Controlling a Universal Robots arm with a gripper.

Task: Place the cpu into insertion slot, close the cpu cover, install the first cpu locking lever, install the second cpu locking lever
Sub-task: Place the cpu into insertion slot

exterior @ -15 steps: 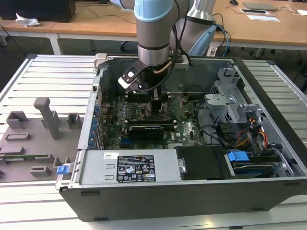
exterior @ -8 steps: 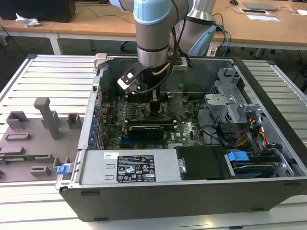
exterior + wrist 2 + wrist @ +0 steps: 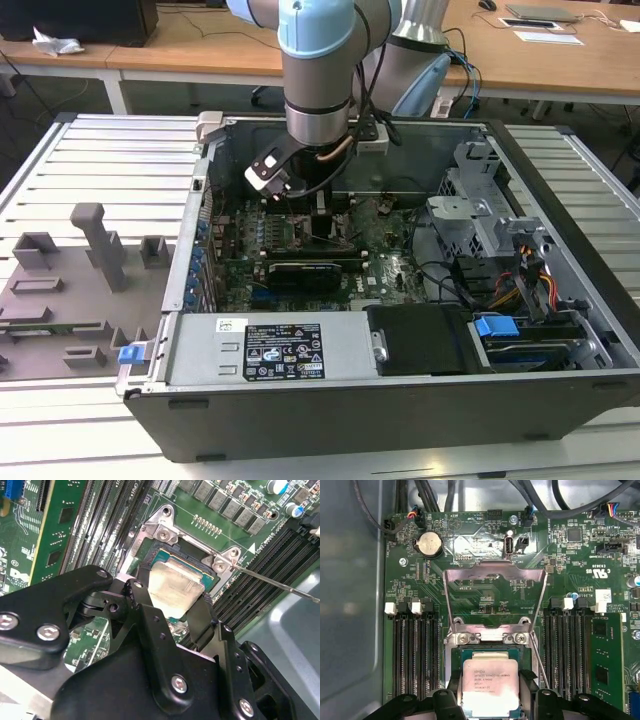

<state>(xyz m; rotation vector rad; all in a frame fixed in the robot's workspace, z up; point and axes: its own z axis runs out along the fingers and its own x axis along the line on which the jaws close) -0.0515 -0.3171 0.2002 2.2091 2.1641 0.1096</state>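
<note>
**Silver-grey flat square cpu (image 3: 491, 682) held in a pinch**

The black gripper (image 3: 491, 700) is pinching the cpu between its fingers, holding it over the square, silver-rimmed insertion slot (image 3: 487, 652) on the green motherboard (image 3: 420, 580). The thin silver metal cpu cover (image 3: 495, 572) frame is standing open, tilted up from its hinge. In the exterior view, the pale blue robot arm (image 3: 318, 60) is reaching into the open black computer case (image 3: 400, 410) on the grey slatted table (image 3: 100, 160).

Silver-grey cpu (image 3: 175, 586) in grip of claw (image 3: 171, 601), at insertion slot (image 3: 161, 532)
</note>
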